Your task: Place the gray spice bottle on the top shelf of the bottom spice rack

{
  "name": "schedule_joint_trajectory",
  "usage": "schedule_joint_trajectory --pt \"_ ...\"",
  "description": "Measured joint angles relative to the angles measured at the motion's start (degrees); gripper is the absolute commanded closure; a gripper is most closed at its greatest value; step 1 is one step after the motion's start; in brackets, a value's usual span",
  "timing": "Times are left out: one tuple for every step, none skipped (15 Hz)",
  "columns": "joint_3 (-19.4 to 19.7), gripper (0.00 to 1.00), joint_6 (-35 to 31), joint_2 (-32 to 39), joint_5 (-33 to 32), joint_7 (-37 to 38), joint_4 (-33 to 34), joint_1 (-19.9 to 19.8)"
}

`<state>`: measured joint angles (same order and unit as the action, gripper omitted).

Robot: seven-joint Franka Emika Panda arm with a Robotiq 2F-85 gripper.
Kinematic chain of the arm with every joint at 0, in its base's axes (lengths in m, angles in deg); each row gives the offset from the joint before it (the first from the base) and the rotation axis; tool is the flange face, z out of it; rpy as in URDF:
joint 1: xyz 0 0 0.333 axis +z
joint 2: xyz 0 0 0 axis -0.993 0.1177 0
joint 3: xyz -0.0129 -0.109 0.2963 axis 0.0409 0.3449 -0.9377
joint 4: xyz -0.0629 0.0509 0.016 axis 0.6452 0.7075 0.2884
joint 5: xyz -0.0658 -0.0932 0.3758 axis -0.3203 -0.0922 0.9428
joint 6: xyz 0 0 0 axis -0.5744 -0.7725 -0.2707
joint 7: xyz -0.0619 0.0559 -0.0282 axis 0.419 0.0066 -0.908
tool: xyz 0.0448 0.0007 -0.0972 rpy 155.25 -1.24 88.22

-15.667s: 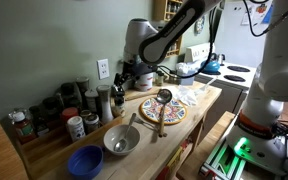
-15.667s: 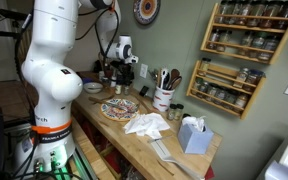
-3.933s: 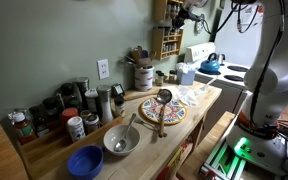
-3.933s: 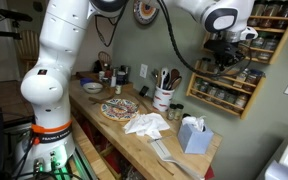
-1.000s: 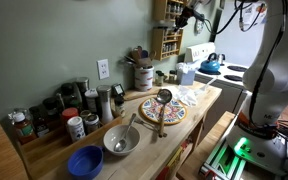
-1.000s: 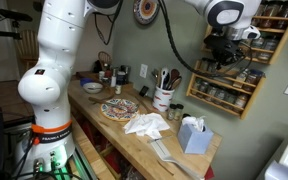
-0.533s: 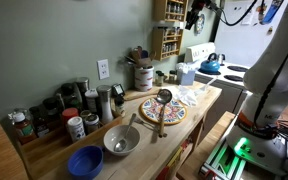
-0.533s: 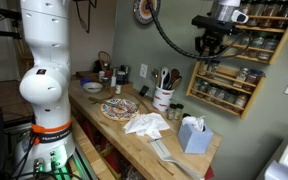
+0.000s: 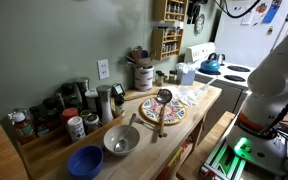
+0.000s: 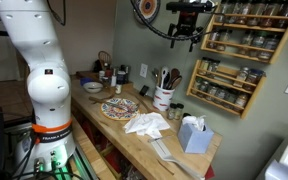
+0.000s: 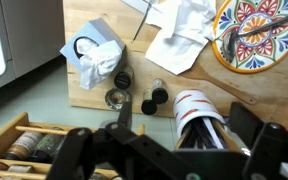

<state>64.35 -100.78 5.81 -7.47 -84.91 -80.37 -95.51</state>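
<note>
Fingers: spread wide, nothing between them.
Gray spice bottle: cannot be told apart from the rack's jars.
Bottom spice rack: wall-mounted, below the gripper, apart from it.
Top shelf: carries small jars.

No text is legible, even on jars in the bottom spice rack.

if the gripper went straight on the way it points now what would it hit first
Probably the utensil crock or the small jars beside it. The gripper points down from high above the counter, so depth is unclear.
</note>
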Motion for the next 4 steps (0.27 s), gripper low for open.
schedule_joint_trajectory --pt "-0.7 0.0 0.0 -1.0 -1.8 1.2 -1.3 1.0" --pt "-1.2 0.0 0.3 -1.9 -3.2 1.7 -2.5 2.0" --pt "-1.6 0.0 0.6 -2.6 -4.0 2.0 -3.5 2.7" --pt "-1.8 0.0 0.6 -2.9 -4.4 2.2 -4.2 3.1"
